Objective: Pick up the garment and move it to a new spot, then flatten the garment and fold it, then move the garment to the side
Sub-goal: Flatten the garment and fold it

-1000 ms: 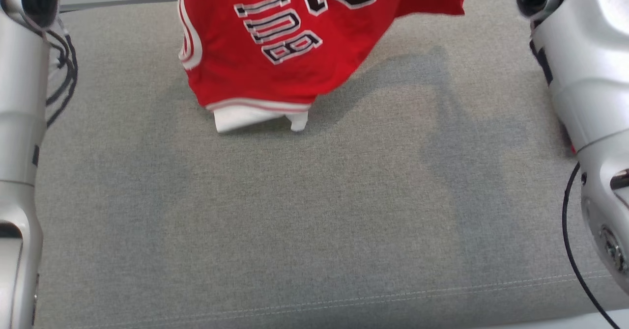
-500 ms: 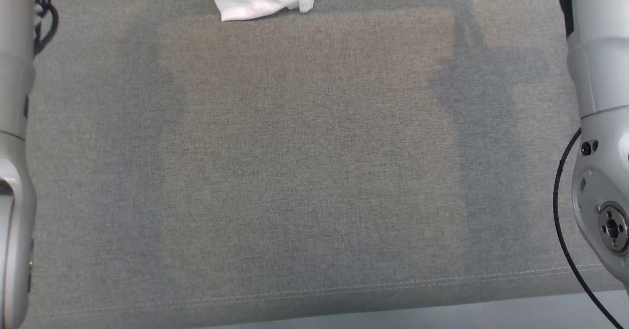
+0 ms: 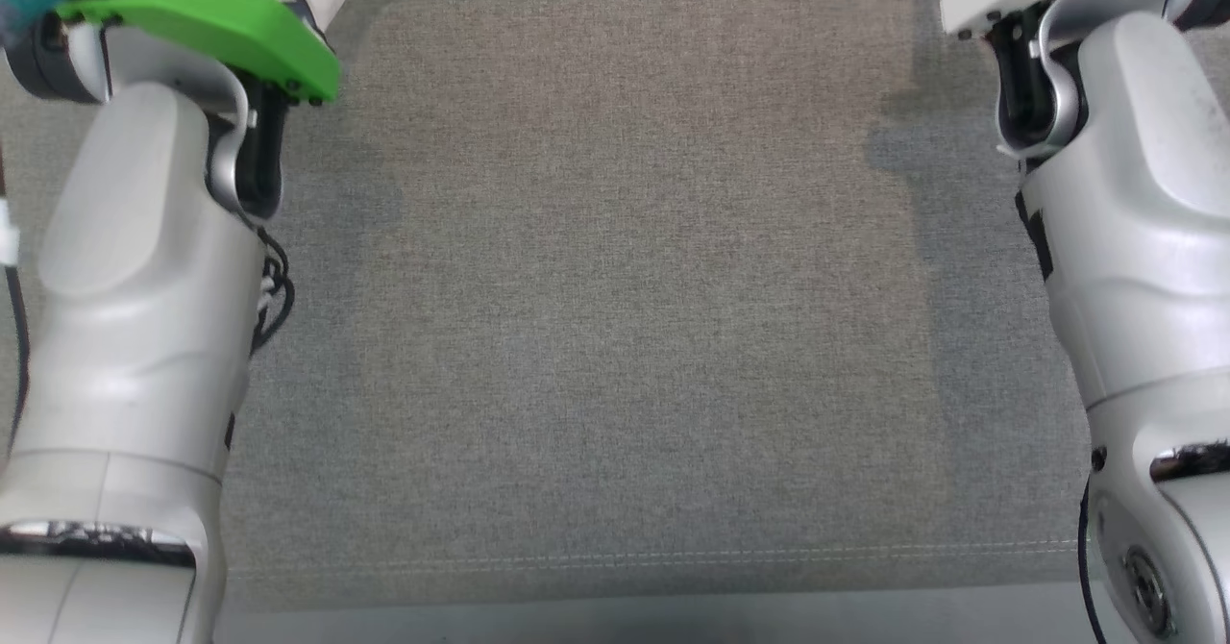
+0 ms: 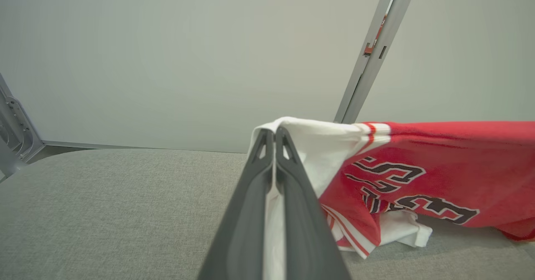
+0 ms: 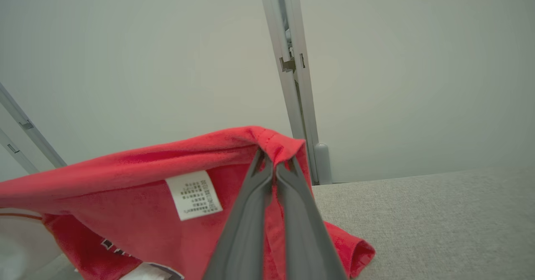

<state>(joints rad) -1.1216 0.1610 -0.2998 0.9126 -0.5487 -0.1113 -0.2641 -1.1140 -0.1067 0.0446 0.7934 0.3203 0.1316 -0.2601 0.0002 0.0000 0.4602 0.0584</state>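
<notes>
The green wrist cover (image 3: pixel 211 24) has entered the head view, left and right jaws each clamped on the garment (image 4: pixel 439 159).

Silver-grey forearms (image 3: pixel 144 288) — green wrist cover (image 3: pixel 211 24), black cables (image 3: pixel 274 300), dark pincer fingers (image 4: pixel 250 213).

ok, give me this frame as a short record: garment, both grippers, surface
garment: red jersey, white trim, black lettering; held up by two edges, lower folds sagging onto the surface
left gripper: jaws shut on white edge
right gripper: jaws shut on red hem, near care label
surface: grey fabric
fold: not started
</notes>
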